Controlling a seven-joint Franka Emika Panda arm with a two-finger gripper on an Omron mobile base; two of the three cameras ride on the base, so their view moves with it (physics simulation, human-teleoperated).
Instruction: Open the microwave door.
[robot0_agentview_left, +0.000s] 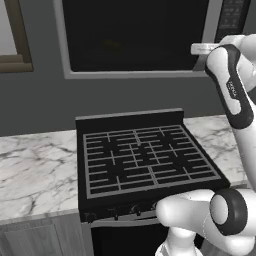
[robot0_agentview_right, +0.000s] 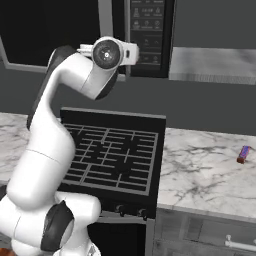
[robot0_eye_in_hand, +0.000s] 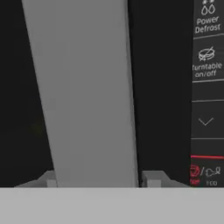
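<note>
The microwave door (robot0_agentview_left: 135, 35) is a wide dark glass panel in a light grey frame, set above the stove, and it looks closed. Its vertical grey bar handle (robot0_eye_in_hand: 87, 87) runs up the middle of the hand view, and it also stands along the door's right edge (robot0_agentview_left: 214, 20). My gripper (robot0_eye_in_hand: 100, 179) straddles this handle, one grey fingertip (robot0_eye_in_hand: 48, 179) close at its left edge and the other close at its right. No firm pinch is visible, so the jaws read as open around the bar. The arm reaches up to the handle (robot0_agentview_right: 105, 20).
The black keypad panel (robot0_eye_in_hand: 206, 87) lies just right of the handle. Below is the black stove (robot0_agentview_left: 145, 160) with grey grates, set in a marble counter (robot0_agentview_right: 210, 170). A small blue and red object (robot0_agentview_right: 243, 154) lies on the counter at far right.
</note>
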